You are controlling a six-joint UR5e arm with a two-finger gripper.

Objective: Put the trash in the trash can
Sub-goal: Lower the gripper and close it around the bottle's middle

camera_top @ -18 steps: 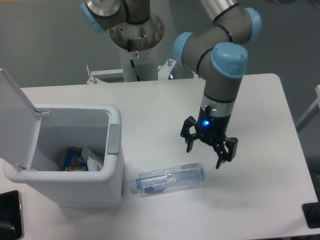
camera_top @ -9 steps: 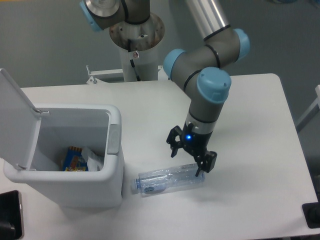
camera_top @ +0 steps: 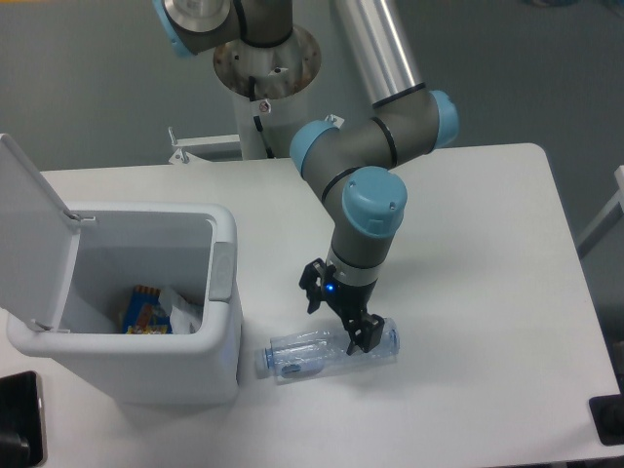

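A clear plastic bottle (camera_top: 312, 355) with a bluish label lies on its side on the white table, just right of the trash can. My gripper (camera_top: 337, 319) hangs open right over the bottle's middle, one finger at its far side and one over its near right part. The trash can (camera_top: 222, 283) is a white bin at the left with its lid (camera_top: 29, 234) swung up. A crumpled white wrapper (camera_top: 181, 311) lies inside the bin beside a blue-and-orange packet (camera_top: 144, 312).
The robot's base column (camera_top: 265, 68) stands at the table's back edge. A dark object (camera_top: 19, 419) sits at the front left corner and another (camera_top: 608, 419) at the front right edge.
The gripper has moved left and down, from right of the bottle's base to directly over the bottle's middle. It stays open. The bottle has not moved.
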